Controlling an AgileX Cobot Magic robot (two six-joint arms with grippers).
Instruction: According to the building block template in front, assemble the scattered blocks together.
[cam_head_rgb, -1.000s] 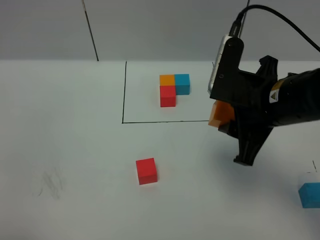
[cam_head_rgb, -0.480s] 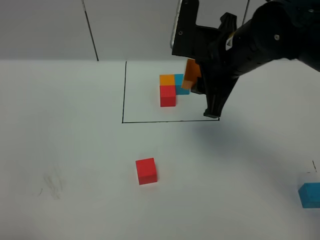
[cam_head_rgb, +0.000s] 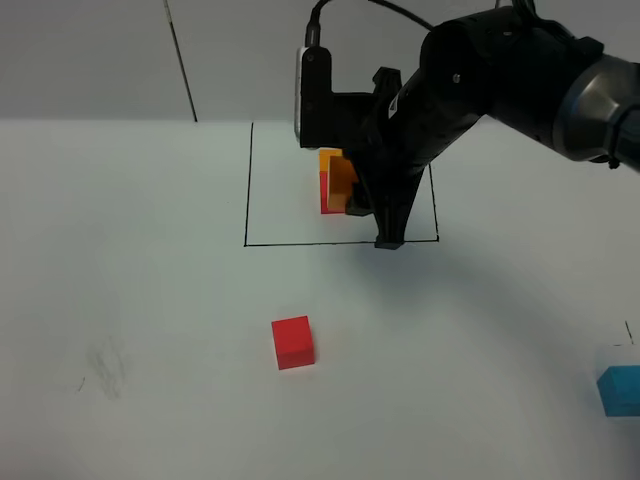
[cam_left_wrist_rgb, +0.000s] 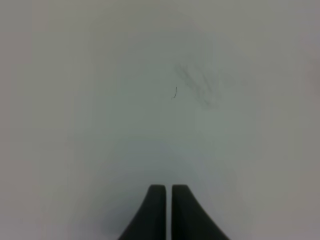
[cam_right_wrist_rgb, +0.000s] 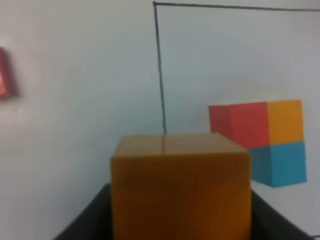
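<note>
Midway through the job, the right end effector (cam_head_rgb: 366, 212) pinches the orange cube (cam_head_rgb: 342, 181) and holds it aloft over the black-framed rectangle (cam_head_rgb: 247, 185), close in front of the template (cam_right_wrist_rgb: 260, 134) as seen from the high camera. The step in hand appears to be carrying this first piece. The next move likely calls for lowering it flush against the far side of the loose red cube (cam_head_rgb: 293, 342), squared to match the pattern.

Three loose cubes are counted: orange in the grip, red alone on the white surface (cam_head_rgb: 150, 300), and blue (cam_head_rgb: 620, 390) well apart at the right edge. The template's trio of red, orange and blue shows whole only in the right wrist view. The left end effector (cam_left_wrist_rgb: 167, 212) is pressed together, holding nothing.
</note>
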